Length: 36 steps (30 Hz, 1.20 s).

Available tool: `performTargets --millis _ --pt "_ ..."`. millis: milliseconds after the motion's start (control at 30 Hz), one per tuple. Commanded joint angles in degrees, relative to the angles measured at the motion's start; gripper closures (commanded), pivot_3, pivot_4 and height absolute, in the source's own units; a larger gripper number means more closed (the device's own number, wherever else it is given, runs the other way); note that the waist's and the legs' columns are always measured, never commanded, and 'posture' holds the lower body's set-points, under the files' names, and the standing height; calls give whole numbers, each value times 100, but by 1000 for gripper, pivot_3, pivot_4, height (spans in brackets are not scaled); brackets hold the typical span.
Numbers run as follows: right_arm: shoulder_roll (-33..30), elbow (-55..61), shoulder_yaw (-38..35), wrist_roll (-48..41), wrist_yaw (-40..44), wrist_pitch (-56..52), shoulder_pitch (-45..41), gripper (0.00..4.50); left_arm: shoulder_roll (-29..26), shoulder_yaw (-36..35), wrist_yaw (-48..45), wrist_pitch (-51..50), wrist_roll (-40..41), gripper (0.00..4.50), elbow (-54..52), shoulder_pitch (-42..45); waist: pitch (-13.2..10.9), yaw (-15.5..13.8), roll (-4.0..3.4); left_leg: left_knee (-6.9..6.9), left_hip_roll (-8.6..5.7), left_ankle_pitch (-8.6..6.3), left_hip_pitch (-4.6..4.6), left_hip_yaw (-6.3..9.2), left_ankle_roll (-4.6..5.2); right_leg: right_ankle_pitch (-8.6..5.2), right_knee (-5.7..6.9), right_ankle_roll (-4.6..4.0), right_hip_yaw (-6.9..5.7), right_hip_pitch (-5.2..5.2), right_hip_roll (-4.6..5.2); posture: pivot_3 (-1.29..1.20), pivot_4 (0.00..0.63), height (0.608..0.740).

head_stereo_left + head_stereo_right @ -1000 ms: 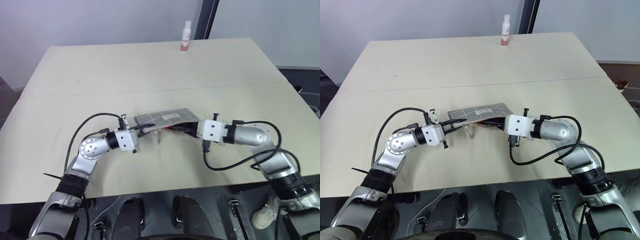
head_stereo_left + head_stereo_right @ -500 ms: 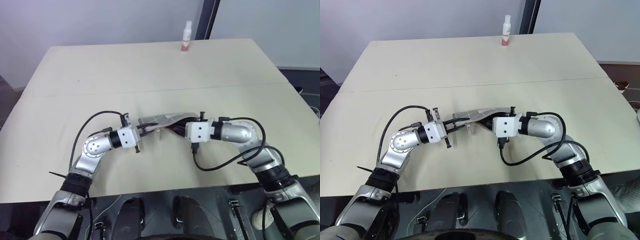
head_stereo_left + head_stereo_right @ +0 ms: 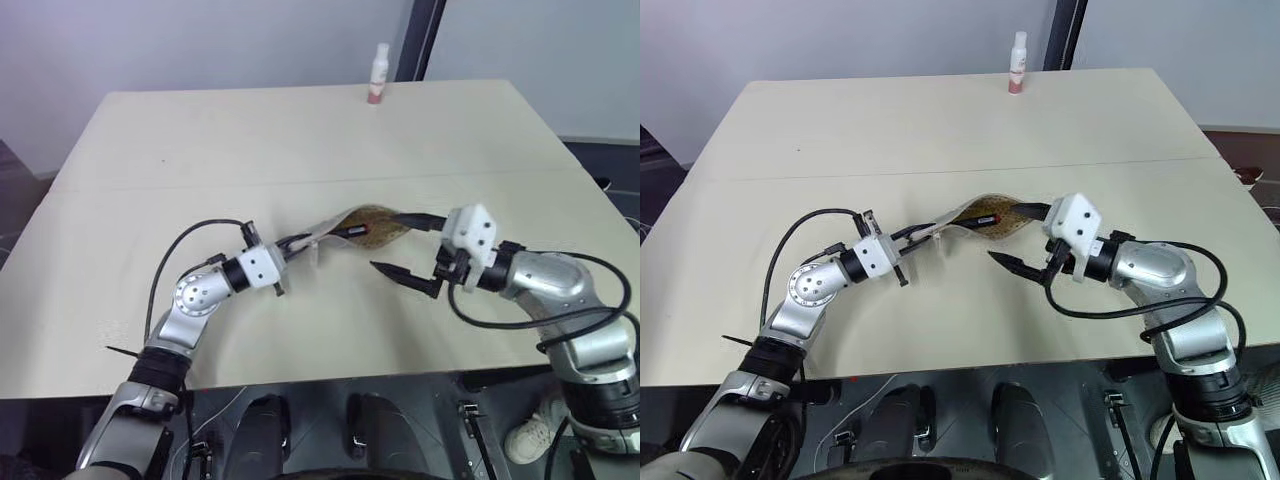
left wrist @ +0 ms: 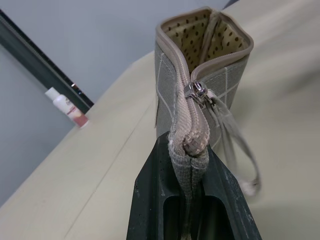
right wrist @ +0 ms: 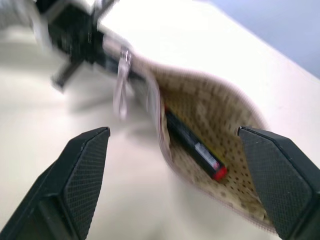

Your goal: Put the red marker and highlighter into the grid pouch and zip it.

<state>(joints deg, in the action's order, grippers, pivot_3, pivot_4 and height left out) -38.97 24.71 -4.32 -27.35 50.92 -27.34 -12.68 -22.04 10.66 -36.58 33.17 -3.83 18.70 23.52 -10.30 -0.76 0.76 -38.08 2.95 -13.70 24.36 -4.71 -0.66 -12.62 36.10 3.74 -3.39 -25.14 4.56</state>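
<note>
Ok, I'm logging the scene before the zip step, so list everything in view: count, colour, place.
pouch: one, grey with white grid, dotted tan lining, mid-table, mouth open, one end pinched by the left gripper.
marker: one, black barrel with red end, lying inside the pouch.
zipper pull: one, metal with a pale cord, near the held end.
bottle: one, white and pink, upright at the table's far edge.
table: one, beige.
left gripper: black jaws shut on the pouch.
right gripper: black jaws wide open, beside the pouch mouth.
</note>
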Motion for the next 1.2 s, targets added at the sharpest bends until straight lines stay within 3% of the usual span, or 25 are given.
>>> performTargets --millis 33,167,300,400,567,867,1167,1200 --pt "-153 390 172 -693 137 -940 695 242 31 117 174 106 -308 4500 88 140 5 -19 9 1 0 0 2 3 0 -3 -3 2 -5 4 1 0 150 740" --pt "376 -147 669 -255 -337 -787 842 242 60 195 424 276 -629 4500 187 183 4 39 10 3 -2 -2 4 -1 4 -4 -11 6 2 1 10 0 150 740" --pt "1396 -776 1370 311 -1087 -586 457 242 -89 375 860 733 -1389 4500 385 319 6 46 12 -3 -1 -2 0 1 3 2 -6 12 3 -3 -1 0 150 740" --pt "2087 -1140 1415 248 -1386 -616 113 242 -90 377 1109 843 -1539 4500 521 393 5 41 9 -1 3 -2 2 2 3 6 -3 3 -1 -6 -12 0 150 740" --pt "2521 -1867 1520 356 -1339 -491 -422 242 -27 483 1292 937 -1695 4500 663 550 6 9 10 -1 -3 -2 12 -9 4 8 -7 3 0 -12 3 0 150 740" --pt "2842 -2398 1660 617 -1253 -222 -947 242 -90 481 1445 1007 -1790 4500 783 615 6 20 10 -1 0 -2 11 -15 4 15 0 19 -1 -14 -2 0 150 740" --pt "2865 -2460 1294 510 -1370 -251 -944 242 -99 479 1540 961 -1810 4500 682 592 6 19 10 -1 -1 -2 11 -17 4 15 -1 19 0 -15 0 0 150 740" --pt "2858 -2491 1230 513 -1397 -239 -946 754 -100 480 1540 956 -1811 4500 678 592 6 18 10 -1 -1 -2 11 -17 4 15 -1 19 0 -14 0 0 150 740"
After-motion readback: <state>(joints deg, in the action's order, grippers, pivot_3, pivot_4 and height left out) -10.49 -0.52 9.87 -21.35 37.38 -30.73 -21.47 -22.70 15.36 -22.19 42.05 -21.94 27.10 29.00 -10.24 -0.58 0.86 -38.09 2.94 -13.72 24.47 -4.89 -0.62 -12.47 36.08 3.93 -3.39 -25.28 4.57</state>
